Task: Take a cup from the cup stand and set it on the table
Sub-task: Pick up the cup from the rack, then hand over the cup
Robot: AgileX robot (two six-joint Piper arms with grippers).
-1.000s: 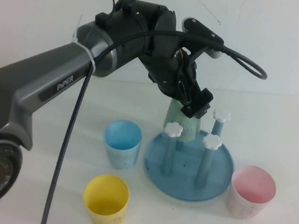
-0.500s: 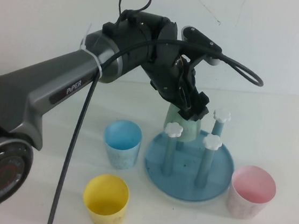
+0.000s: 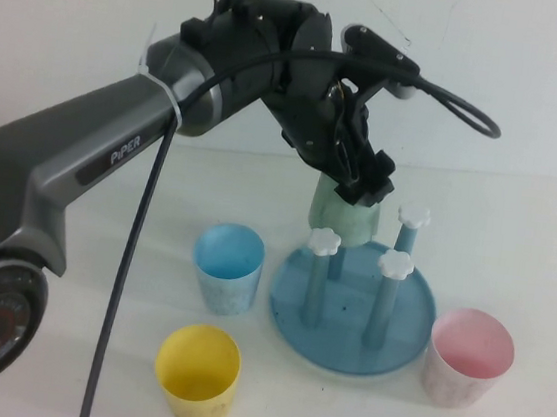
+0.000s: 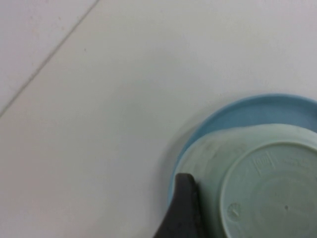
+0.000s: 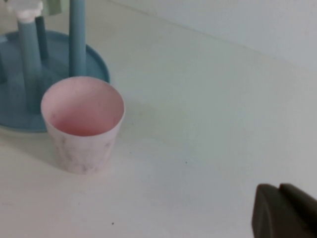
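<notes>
The mint-green cup (image 3: pixel 342 221) hangs upside down over the back left of the round blue cup stand (image 3: pixel 409 319). My left gripper (image 3: pixel 364 185) is shut on the cup's upturned base from above. The cup's rim sits below the height of the white peg caps (image 3: pixel 325 241). The peg under it is partly hidden. In the left wrist view the cup's base (image 4: pixel 270 186) fills the corner, with one dark finger (image 4: pixel 182 208) against its side and the stand's rim (image 4: pixel 242 110) behind. My right gripper (image 5: pixel 283 210) is shut and empty above the white table (image 5: pixel 208 99), right of the stand.
A pink cup (image 3: pixel 470 357) stands upright just right of the stand; it also shows in the right wrist view (image 5: pixel 83 121). A light blue cup (image 3: pixel 228 266) stands left of the stand. A yellow cup (image 3: pixel 197 373) stands at the front left.
My left gripper has risen a little with the mint-green cup, so the cup's rim now sits higher over the stand. The other cups have not moved.
</notes>
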